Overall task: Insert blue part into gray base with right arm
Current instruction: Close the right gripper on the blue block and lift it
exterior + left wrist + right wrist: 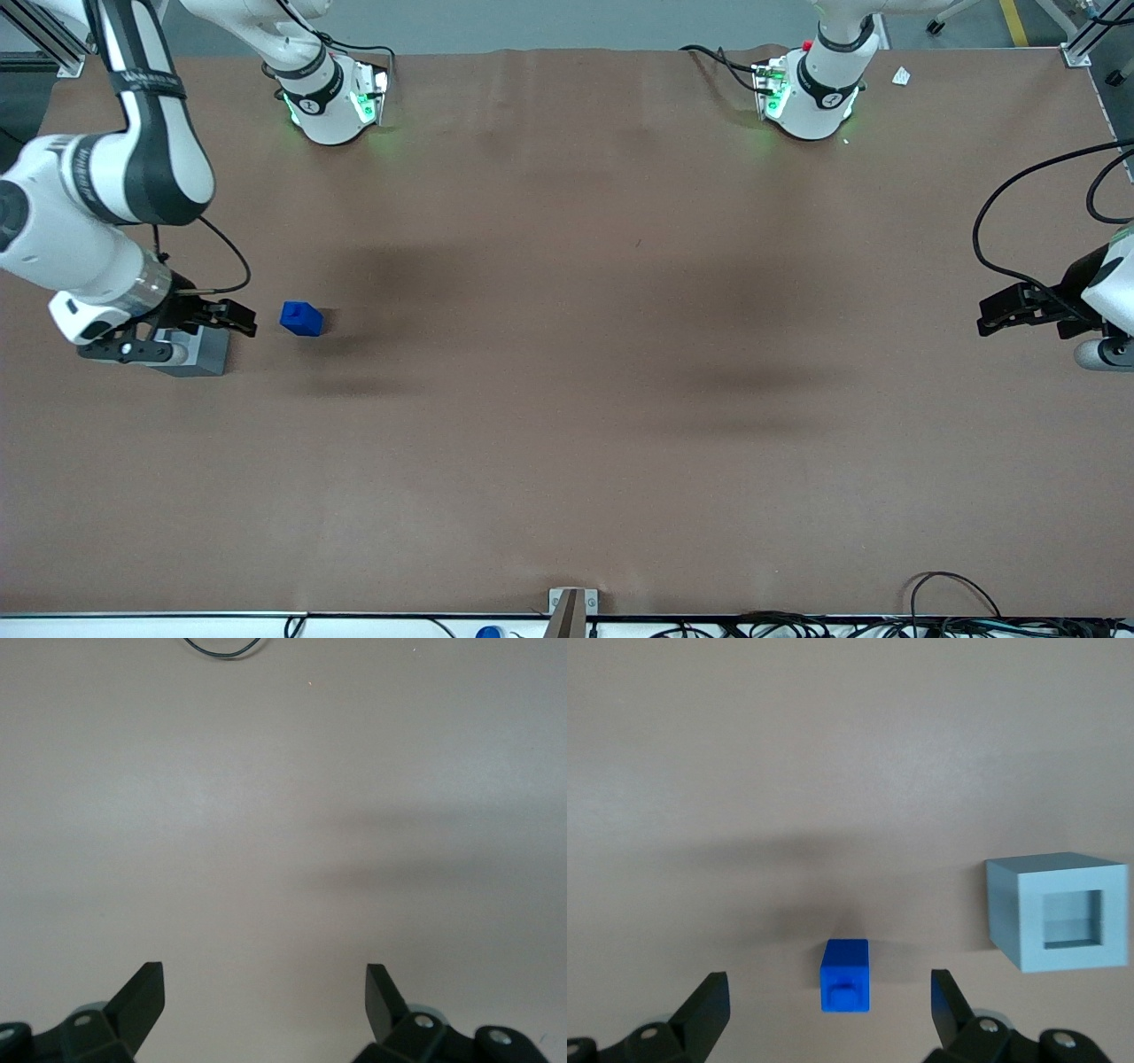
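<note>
The blue part stands on the brown table toward the working arm's end, its narrow stub up. The gray base sits beside it, a little nearer the front camera, partly covered by my wrist. My right gripper hangs above the table between the two, fingers open and empty. In the right wrist view the blue part lies below the gripper, in line with the gap between the fingers and touching neither. The gray base shows its square socket off to one side.
Two arm bases stand on the table's edge farthest from the front camera. The parked arm's gripper hangs at its end of the table. A metal bracket and cables line the nearest edge.
</note>
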`<state>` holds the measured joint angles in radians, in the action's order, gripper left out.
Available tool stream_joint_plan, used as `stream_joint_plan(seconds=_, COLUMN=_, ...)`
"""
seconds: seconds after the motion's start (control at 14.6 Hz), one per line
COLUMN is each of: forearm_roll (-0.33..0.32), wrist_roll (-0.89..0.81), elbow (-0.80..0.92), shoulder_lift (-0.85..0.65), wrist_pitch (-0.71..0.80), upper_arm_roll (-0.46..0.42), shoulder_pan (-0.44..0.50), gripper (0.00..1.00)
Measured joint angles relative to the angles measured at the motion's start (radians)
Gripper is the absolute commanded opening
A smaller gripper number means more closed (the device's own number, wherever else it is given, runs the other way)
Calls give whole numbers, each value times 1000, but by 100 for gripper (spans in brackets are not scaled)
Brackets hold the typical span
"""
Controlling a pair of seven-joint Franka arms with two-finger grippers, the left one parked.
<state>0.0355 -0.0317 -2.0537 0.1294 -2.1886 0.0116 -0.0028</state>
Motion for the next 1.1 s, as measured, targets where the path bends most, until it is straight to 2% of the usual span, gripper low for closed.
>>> stream_joint_plan(seconds=0.27, forearm_roll=1, wrist_roll=-6, elbow=-144, shoulder_lift=0, wrist_pitch=-118, upper_arm_roll=0, shoulder_pan=0, gripper=96)
stream_joint_plan(seconds=0.62, forearm_roll=1, wrist_roll=-40, elbow=-206, shoulder_lift=-1, wrist_pitch=-147, upper_arm_roll=-2, shoulder_pan=0, gripper=90)
stream_joint_plan(seconds=1.1, forearm_roll=1, wrist_roll=-62, elbow=-282, shoulder_lift=54, wrist_pitch=-281, upper_arm_roll=-7, shoulder_pan=25, gripper=86)
